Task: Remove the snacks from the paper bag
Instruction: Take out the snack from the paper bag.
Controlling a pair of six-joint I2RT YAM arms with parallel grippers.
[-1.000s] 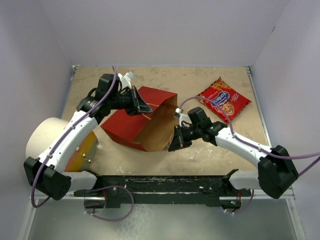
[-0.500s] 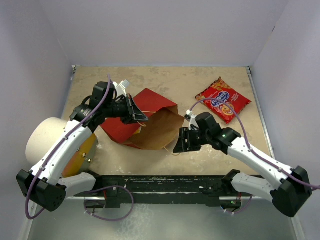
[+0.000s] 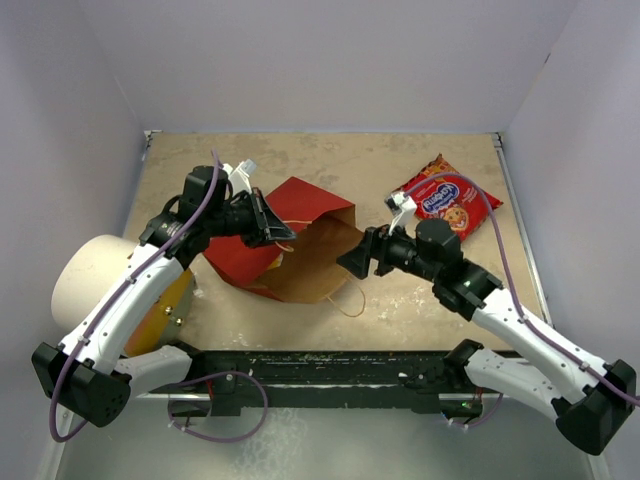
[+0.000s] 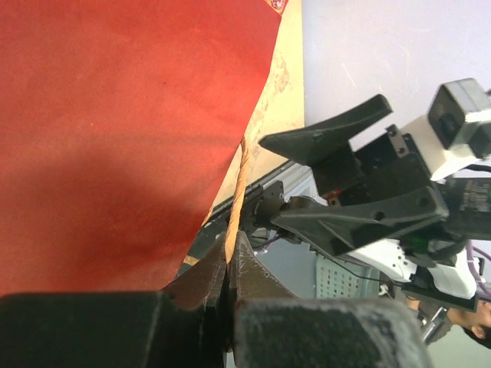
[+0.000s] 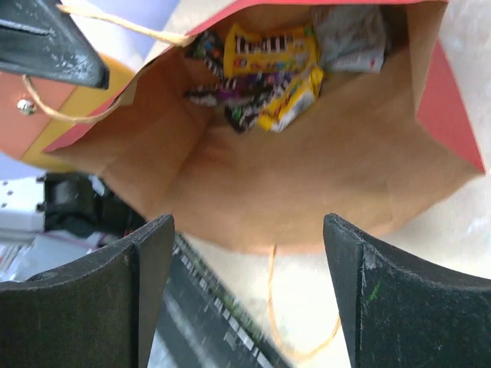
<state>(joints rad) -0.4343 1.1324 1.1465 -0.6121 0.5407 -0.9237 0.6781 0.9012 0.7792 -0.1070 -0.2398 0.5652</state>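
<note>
The paper bag [image 3: 250, 255] lies on its side, red face up, brown mouth [image 3: 322, 262] facing right. My left gripper [image 3: 281, 233] is shut on its upper string handle [image 4: 239, 184], holding the mouth up; its tips [image 4: 229, 249] pinch the string beside the red face [image 4: 115, 115]. My right gripper [image 3: 356, 263] stands open just outside the mouth, empty [image 5: 247, 230]. Deep inside lie snacks: a yellow packet [image 5: 272, 47], a silver-grey one [image 5: 349, 34] and a purple one [image 5: 230, 98]. A red cookie bag [image 3: 447, 200] lies on the table at the back right.
A big white cylinder [image 3: 92, 275] with an orange end [image 3: 168, 305] sits at the left, close to the bag. The bag's lower string handle [image 3: 350, 298] loops loose on the table in front of the mouth. Walls close in the table on three sides.
My right gripper has opened and risen, now facing the bag's mouth. The bag's mouth has opened wider. The left gripper has shifted slightly, still gripping the handle.
</note>
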